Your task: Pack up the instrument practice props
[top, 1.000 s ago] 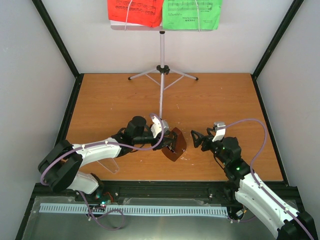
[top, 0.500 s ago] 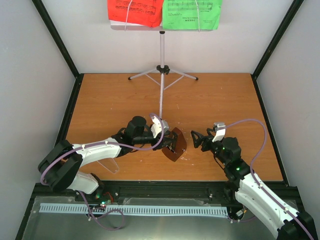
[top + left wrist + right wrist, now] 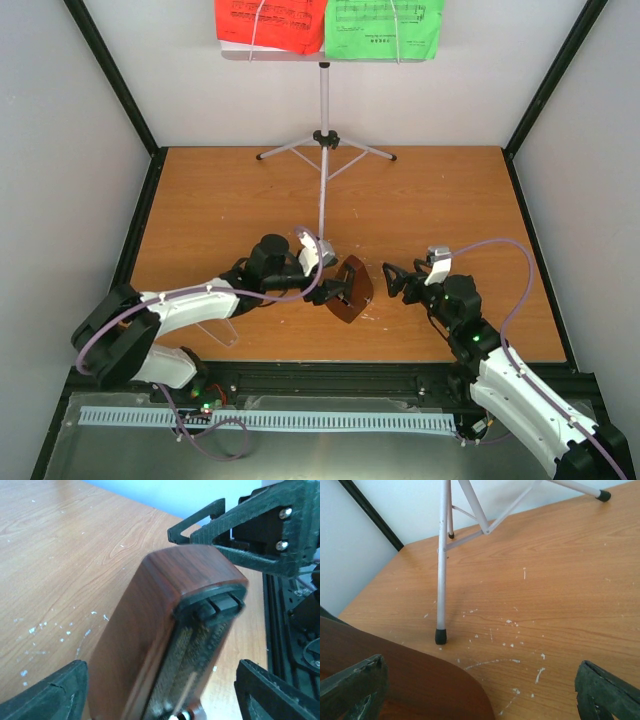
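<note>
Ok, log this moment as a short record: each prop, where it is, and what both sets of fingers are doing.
metronome: on the table, between the two arms
stand: upright at the back, legs spread
red sheet: on the stand's tray, left side
green sheet: on the tray, right side
left gripper: fingers open, one on each side of the metronome
right gripper: fingers open, empty, pointed at the metronome
packed so far: nothing visibly
</note>
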You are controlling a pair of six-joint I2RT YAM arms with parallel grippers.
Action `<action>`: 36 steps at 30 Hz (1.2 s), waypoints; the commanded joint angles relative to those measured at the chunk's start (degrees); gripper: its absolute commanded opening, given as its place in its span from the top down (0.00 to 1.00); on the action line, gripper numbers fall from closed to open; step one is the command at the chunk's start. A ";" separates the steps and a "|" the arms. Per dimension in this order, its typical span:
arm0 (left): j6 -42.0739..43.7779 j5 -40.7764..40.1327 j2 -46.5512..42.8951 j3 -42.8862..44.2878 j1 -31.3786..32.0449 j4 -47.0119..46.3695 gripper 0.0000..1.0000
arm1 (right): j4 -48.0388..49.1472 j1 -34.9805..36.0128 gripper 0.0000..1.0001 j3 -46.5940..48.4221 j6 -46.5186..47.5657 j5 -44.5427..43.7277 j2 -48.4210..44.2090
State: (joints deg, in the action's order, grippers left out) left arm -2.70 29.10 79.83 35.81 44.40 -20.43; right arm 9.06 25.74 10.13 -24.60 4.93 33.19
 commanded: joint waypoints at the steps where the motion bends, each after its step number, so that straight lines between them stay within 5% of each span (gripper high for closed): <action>1: -6.75 0.36 -5.80 -5.46 -0.78 -5.63 0.15 | -5.29 -0.34 0.00 1.16 -3.75 -0.87 -0.59; 9: -20.91 13.81 -6.02 -16.05 -6.13 -17.62 0.07 | -13.09 -0.36 0.04 1.47 -13.41 6.85 4.15; 21: -18.78 16.15 3.23 -11.10 -7.32 -14.33 0.08 | -7.07 0.01 0.51 2.00 -14.41 18.91 17.29; 36: -15.94 17.88 8.72 -7.24 -7.21 -11.45 0.11 | 6.09 0.37 0.60 3.73 -14.06 18.39 25.56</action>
State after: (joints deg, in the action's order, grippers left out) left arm -20.43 44.91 87.35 26.39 37.30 -32.08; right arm 9.26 25.91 11.25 -39.07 23.16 56.27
